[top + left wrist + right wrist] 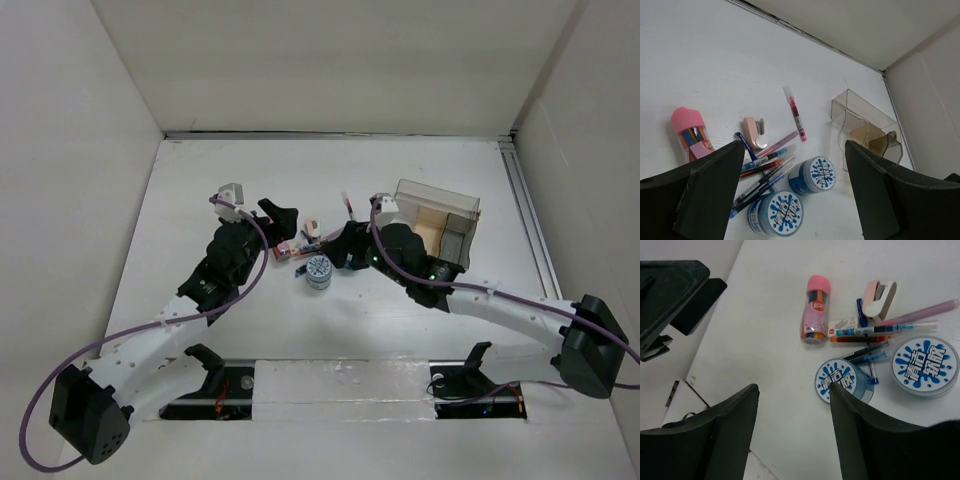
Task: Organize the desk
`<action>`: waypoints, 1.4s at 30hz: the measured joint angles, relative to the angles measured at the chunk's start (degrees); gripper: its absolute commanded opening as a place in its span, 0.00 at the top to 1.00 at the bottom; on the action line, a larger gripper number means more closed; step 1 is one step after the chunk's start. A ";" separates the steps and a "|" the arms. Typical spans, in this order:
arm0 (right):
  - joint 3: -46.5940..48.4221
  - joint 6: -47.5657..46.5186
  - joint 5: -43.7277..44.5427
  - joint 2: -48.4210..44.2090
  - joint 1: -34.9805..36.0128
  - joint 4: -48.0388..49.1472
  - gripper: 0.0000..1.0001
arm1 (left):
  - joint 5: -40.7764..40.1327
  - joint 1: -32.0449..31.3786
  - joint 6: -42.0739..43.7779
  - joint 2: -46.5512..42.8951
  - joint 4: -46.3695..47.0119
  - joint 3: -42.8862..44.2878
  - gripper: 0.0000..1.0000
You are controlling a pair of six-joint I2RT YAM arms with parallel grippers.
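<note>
On the white desk [300, 330] lies a cluster of stationery: two blue-lidded tubs [812, 175] [776, 212], several pens [762, 167], a pink stapler [755, 132], a pink tube of pens [690, 132] and a lone pink pen [796, 112]. My left gripper [794, 145] hangs open above the cluster with nothing between its fingers. From the other side, my right gripper [792, 387] is open over the right part of the cluster, its right finger just beside the nearer tub [842, 380]. In the top view both grippers [280, 222] [345, 245] flank the pile.
A clear plastic compartment box [440, 225] stands right of the cluster, behind the right wrist. A metal rail [530, 215] runs along the desk's right edge. White panels wall in the left, back and right sides.
</note>
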 measured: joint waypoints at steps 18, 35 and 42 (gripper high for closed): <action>4.04 -0.94 5.90 5.84 1.57 -10.01 0.10 | -2.84 0.02 7.48 -4.52 11.80 -5.49 0.98; 13.86 -0.94 10.34 23.43 5.01 -19.52 0.08 | -6.82 0.11 8.00 -5.60 11.89 -7.15 0.39; 20.39 -3.02 10.80 30.01 5.01 -20.00 0.10 | -6.93 0.11 7.87 -6.01 11.74 -7.76 0.40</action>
